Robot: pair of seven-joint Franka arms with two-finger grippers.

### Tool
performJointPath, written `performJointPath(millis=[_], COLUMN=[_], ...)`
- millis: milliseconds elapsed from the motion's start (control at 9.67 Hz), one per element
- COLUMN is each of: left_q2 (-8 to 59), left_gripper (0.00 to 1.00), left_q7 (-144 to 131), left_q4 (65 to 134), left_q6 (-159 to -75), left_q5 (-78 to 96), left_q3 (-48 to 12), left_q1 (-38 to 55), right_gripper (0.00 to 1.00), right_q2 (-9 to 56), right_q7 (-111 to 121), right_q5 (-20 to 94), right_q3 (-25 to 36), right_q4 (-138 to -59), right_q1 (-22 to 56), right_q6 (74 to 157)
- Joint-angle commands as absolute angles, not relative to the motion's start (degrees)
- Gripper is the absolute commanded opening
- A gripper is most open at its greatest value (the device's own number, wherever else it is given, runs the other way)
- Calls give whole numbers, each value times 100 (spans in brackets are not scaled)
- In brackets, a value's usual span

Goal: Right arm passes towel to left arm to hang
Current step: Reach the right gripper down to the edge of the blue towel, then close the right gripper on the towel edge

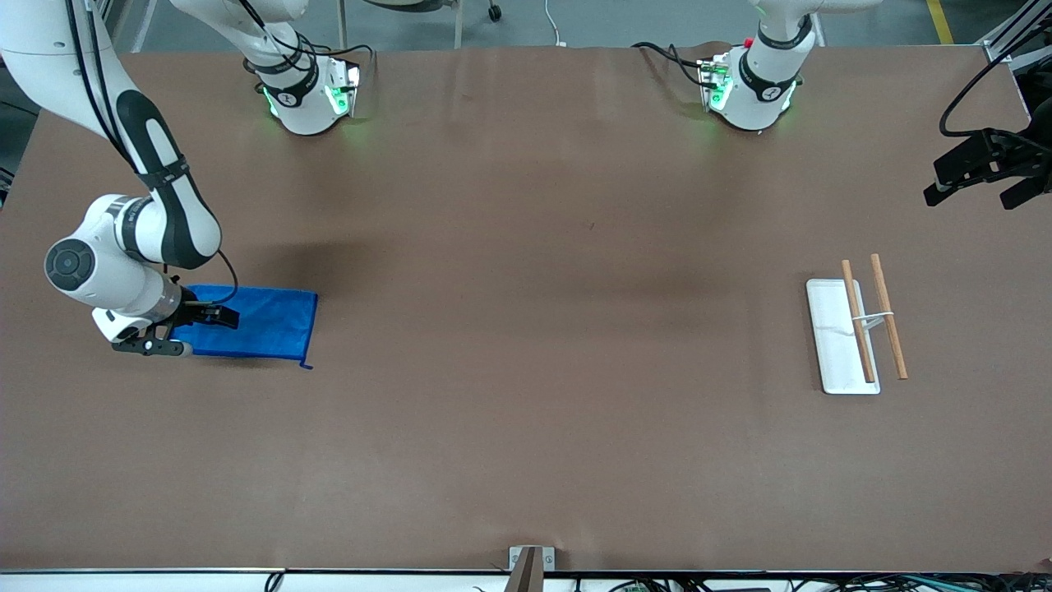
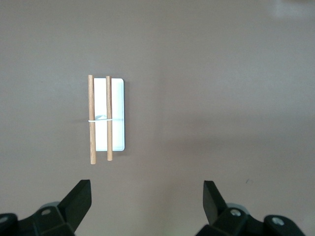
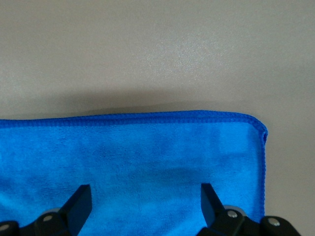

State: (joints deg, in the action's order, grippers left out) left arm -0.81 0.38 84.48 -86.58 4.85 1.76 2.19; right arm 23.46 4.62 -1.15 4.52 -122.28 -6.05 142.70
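I am at the pickup step: my right gripper [image 1: 177, 327], at the lower left of the front view, is down at the end of the blue towel [image 1: 261, 322], fingers spread wide over the cloth with nothing pinched yet. The towel lies flat on the table [image 1: 526, 411]. Next I judge I must close on its edge and lift. Middle right stands the towel rack [image 1: 855, 333]; at the upper right, my left gripper [image 1: 978, 177] waits open.
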Motion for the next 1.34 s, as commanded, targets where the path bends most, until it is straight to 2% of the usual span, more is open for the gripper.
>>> performJointPath(millis=[0,310,414,517,621,724,828,1034,1241], left_q2=[-53,-18,-18,-18,-18,-9,-9,-9,-9], left_gripper=[100,100,100,100,100,100,100,100,100], left_q7=[167,167,167,167,167,158,158,158,158], left_q4=[8613,8613,8613,8622,8622,8622,8622,8622,8622], left_q6=[-8604,-8640,-8640,-8640,-8640,-8640,-8640,-8640,-8640], left_q5=[580,580,580,580,580,580,580,580,589], left_q3=[167,167,167,167,167,167,167,167,167], left_q1=[176,185,185,185,185,185,193,185,185], right_gripper=[96,95,91,71,38,11,0,0,0], right_q2=[2338,2461,2513,2514,2505,2505,2505,2496,2383], right_q7=[527,536,536,588,711,703,694,694,729], right_q5=[-114,-114,-114,-114,-114,-97,-88,-88,-88], right_q3=[404,396,396,396,387,387,387,387,378], right_q4=[-12610,-12691,-12718,-12735,-12735,-12727,-12727,-12631,-12201], right_q1=[-659,-685,-694,-694,-703,-729,-747,-730,-712], right_q6=[14823,14941,14968,14924,14889,14897,14880,14636,13611])
